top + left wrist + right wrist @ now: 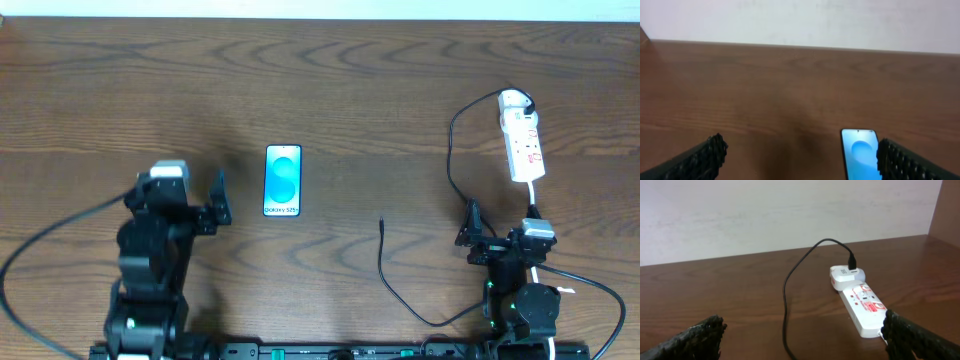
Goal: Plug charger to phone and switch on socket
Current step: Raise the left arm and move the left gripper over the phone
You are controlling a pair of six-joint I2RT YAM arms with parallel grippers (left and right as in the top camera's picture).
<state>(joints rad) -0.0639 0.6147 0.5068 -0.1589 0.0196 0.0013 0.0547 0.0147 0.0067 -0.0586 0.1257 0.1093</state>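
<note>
The phone (283, 181) lies face up left of the table's (360, 90) centre, its blue-and-white screen reading "Galaxy S25+" along the near edge. One white power strip (523, 140) lies far right; its face carries red marks too small to read. One black charger cable (785, 300) runs from a white adapter (846, 276) on the strip's far end, and its loose tip (382, 224) rests between phone and strip, touching neither. The left gripper (801, 146) is spread wide beside the phone. The right gripper (802, 322) is spread wide too, near the strip.
</note>
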